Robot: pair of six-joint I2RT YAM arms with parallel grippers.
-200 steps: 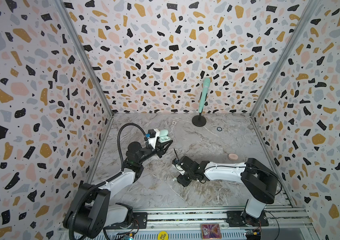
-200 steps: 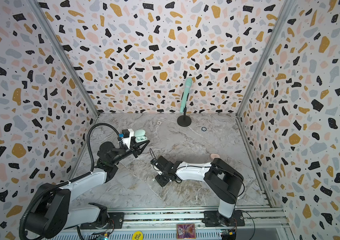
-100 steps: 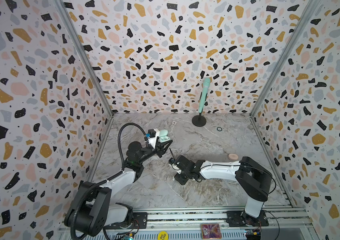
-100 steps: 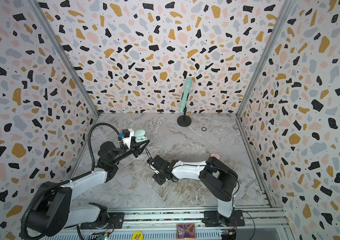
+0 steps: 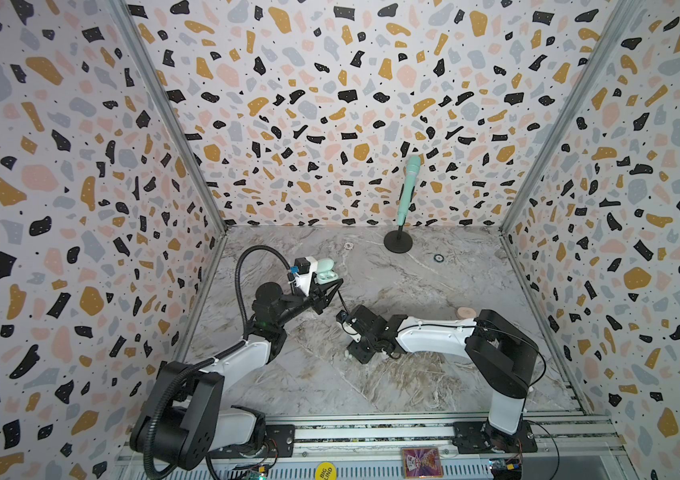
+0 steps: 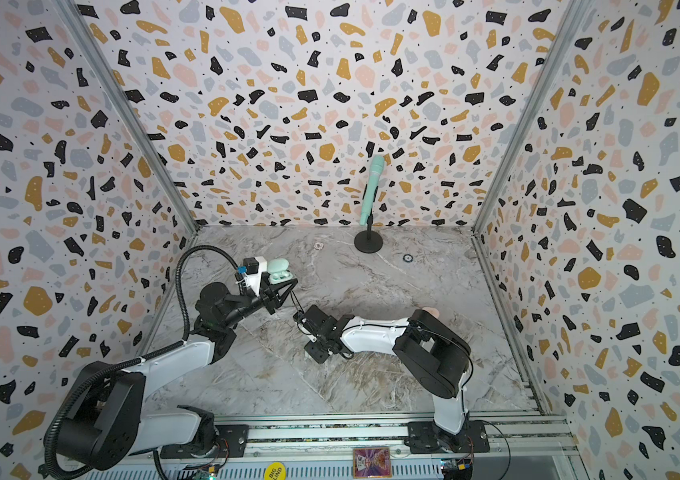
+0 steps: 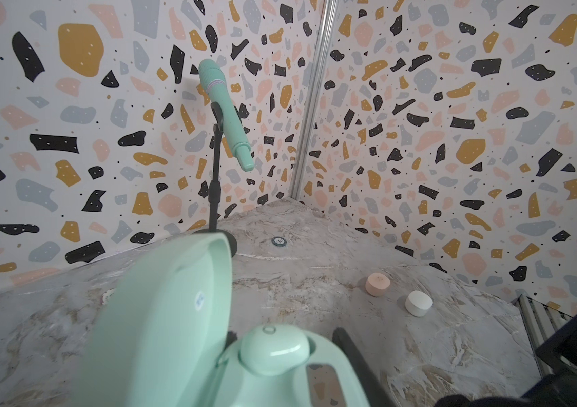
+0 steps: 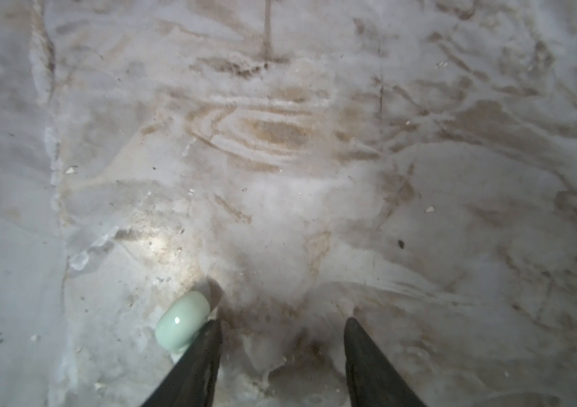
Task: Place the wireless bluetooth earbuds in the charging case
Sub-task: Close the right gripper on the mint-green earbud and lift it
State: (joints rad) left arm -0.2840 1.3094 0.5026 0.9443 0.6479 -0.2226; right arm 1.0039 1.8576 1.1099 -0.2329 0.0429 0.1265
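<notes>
The left tool (image 5: 328,286) was clamped on the mint charging case (image 7: 160,317), whose lid stood swung open. One mint earbud (image 7: 274,347) sat in a socket of its base. The right tool (image 8: 281,324) was down close to the marbled surface (image 5: 433,374) near the middle, its two dark fingers (image 8: 368,363) apart with nothing between them. A second mint earbud (image 8: 183,320) lay on the surface just outside one finger, apparently touching it. Elsewhere on the surface a small pink puck (image 7: 378,284) and a white puck (image 7: 418,303) rested near each other, and a mint microphone (image 5: 408,187) stood on its stand by the back wall.
</notes>
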